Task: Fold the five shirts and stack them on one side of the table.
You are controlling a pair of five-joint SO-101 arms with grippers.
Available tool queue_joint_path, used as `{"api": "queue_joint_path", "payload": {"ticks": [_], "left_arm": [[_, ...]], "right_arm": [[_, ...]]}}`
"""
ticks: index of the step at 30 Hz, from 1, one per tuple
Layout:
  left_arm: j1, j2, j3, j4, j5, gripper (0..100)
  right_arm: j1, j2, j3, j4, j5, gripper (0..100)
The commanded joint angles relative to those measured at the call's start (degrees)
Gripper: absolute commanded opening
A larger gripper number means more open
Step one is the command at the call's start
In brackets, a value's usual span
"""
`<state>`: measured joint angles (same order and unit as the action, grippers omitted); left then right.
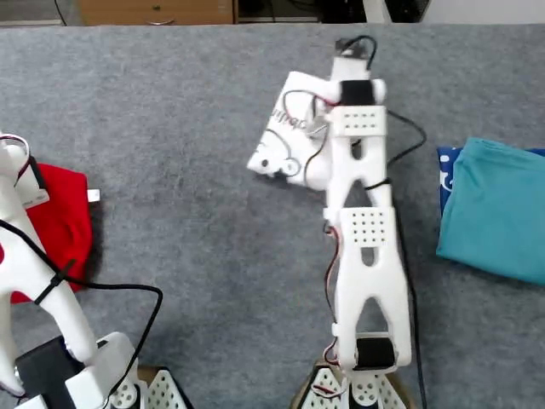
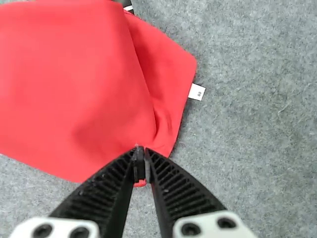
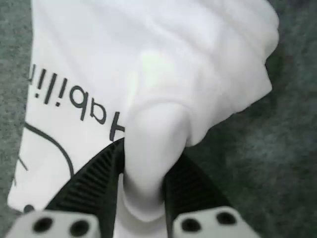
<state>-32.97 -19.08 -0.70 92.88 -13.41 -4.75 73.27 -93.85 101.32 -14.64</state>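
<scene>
My left gripper [image 2: 140, 154] is shut and empty above the red shirt [image 2: 74, 89] at the table's left. My right gripper [image 3: 148, 156] clamps the white shirt [image 3: 148, 64], centre-far.

The red shirt [image 2: 74, 84] is plain solid red with a little white tag [image 2: 197, 92]. The white shirt [image 3: 148, 59] has black lettering and thin black line art on it. The teal shirt [image 1: 498, 209] is plain, the blue cloth [image 1: 447, 166] has white dots, and the table [image 1: 187, 128] is mottled grey.
</scene>
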Motion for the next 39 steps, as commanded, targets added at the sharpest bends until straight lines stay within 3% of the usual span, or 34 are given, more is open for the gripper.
{"api": "queue_joint_path", "payload": {"ticks": [1, 5, 15, 20, 34, 39], "left_arm": [[0.0, -2.07, -0.44, -0.79, -0.26, 2], [0.18, -2.07, -1.49, -0.62, -0.26, 2], [0.53, -2.07, -2.9, -0.7, -0.26, 2], [0.53, -1.63, -2.73, -0.53, -0.26, 2], [0.7, -1.54, -2.73, -0.7, -0.26, 2], [0.7, -1.54, -2.73, -0.79, -0.26, 2]], "right_arm": [[2.59, -8.13, 0.04, 1.14, 5.27, 0.1], [5.05, -14.99, 7.43, 1.14, 10.37, 0.1], [13.14, -46.9, 47.43, 1.05, 22.59, 0.1], [18.42, -60.18, 60.09, 0.26, 29.01, 0.1], [34.51, -67.47, 66.51, -3.78, 41.93, 0.1], [38.9, -67.38, 72.48, -12.57, 45.45, 0.1]]}}
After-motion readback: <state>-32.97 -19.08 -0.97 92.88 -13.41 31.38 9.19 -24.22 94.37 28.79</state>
